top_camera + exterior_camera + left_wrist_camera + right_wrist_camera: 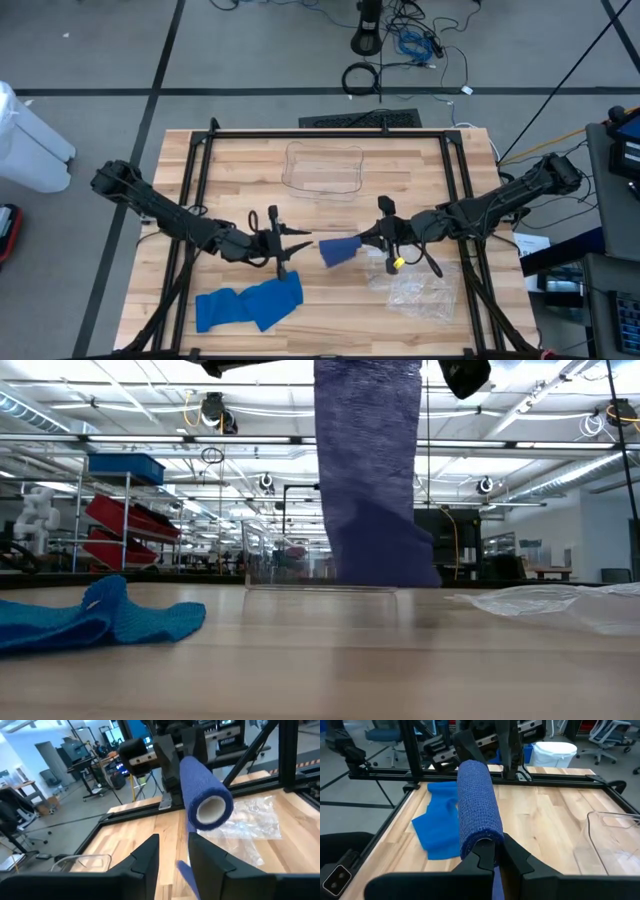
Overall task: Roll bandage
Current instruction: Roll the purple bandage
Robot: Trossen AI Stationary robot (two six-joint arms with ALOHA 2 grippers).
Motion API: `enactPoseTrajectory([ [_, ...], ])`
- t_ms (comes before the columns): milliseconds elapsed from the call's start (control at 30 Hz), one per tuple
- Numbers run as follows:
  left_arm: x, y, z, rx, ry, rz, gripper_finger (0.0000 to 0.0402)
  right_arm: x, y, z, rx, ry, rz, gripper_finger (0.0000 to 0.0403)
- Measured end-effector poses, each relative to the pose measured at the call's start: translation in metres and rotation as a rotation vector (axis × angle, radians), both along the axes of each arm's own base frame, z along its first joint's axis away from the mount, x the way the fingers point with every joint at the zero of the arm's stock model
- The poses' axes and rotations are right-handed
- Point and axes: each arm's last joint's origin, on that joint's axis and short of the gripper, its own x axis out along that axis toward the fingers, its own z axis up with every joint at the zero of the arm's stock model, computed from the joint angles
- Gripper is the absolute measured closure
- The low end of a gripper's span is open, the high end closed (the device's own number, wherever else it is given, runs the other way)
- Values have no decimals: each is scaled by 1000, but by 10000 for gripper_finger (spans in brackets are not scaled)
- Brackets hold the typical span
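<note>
In the lower left of the high view, a loose blue cloth (250, 304) lies on the worktop (330, 215). Right of it, the left gripper (296, 243) has its fingers a little apart, just beside the bandage roll (340, 250) at the centre; I cannot tell if they touch it. The right gripper (372, 243) holds the roll's end with fingers closed on it. In the low view, the bandage's top is cut off. A crumpled clear bag (420, 290) lies lower right.
</note>
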Motion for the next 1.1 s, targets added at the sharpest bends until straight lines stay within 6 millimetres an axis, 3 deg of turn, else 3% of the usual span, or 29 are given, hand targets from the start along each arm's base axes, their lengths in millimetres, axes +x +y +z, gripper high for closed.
enactPoseTrajectory([
  [300,0,0,0,-49,-9,0,274,0,-1,0,-10,-5,-8,403],
  [500,0,0,-2,-66,4,2,274,1,-3,4,-20,-54,-103,403],
  [667,0,3,-7,-214,25,31,274,2,-4,10,-42,-112,-176,403],
  [1100,7,21,-21,-218,132,83,274,2,4,16,0,-165,-25,403],
])
